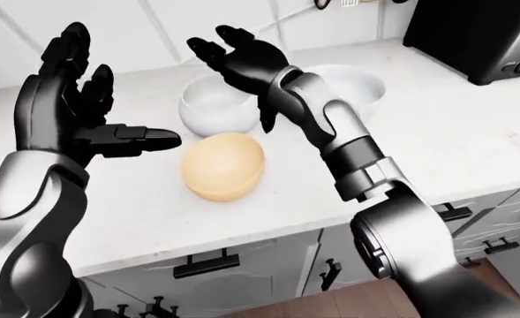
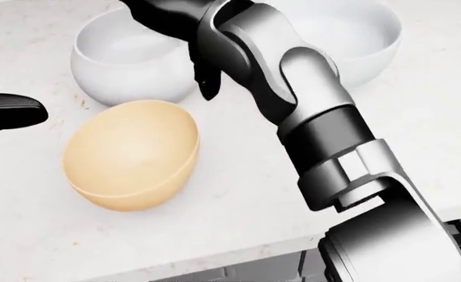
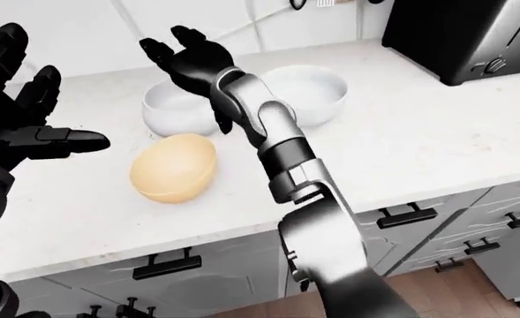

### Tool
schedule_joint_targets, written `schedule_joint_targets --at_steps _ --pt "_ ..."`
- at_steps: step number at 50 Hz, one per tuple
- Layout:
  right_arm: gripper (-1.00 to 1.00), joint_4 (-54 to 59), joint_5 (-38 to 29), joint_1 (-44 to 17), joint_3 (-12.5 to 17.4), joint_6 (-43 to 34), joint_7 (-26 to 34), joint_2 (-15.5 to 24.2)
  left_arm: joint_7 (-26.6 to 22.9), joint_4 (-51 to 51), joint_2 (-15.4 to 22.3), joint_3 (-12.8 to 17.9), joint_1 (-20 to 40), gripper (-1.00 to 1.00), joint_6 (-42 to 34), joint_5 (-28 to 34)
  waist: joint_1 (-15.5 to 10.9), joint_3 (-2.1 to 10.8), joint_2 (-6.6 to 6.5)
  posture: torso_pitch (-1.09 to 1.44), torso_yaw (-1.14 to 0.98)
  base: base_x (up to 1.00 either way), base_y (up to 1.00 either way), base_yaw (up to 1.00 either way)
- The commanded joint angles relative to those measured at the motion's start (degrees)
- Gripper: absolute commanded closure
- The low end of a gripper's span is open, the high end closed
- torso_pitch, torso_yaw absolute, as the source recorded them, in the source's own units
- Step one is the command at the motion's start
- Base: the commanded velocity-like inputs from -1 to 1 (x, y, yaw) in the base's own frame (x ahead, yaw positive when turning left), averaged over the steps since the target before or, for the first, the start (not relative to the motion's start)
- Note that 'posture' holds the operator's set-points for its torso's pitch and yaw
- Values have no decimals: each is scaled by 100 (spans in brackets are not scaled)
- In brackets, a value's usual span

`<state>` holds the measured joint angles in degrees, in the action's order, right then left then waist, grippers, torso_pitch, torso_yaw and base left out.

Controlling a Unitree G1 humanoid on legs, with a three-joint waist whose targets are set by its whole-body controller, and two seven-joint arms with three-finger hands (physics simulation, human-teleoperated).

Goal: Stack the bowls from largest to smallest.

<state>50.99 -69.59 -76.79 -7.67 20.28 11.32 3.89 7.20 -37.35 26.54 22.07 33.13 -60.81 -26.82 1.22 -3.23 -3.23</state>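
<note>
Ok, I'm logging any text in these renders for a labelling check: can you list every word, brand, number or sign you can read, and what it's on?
None can be read.
Black appliance at the top right of the left-eye view: knobs only, no legible marking.
Hanging utensils at the top edge of the right-eye view: one with a pale slotted end, too small to show any text.
White bowls, tan bowl, countertop and drawer fronts: plain, unmarked.
</note>
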Motion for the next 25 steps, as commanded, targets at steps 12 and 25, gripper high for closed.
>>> schedule_joint_targets --at_steps 12,25 --pt "-100 1138 -641 -521 107 74 -1059 -131 23 -60 198 168 17 -100 300 -110 -16 184 -37 0 0 0 0 0" --pt "-55 1867 -700 -617 68 38 -1450 -268 -13 33 337 334 -121 -100 436 -234 -19 200 -67 0 0 0 0 0"
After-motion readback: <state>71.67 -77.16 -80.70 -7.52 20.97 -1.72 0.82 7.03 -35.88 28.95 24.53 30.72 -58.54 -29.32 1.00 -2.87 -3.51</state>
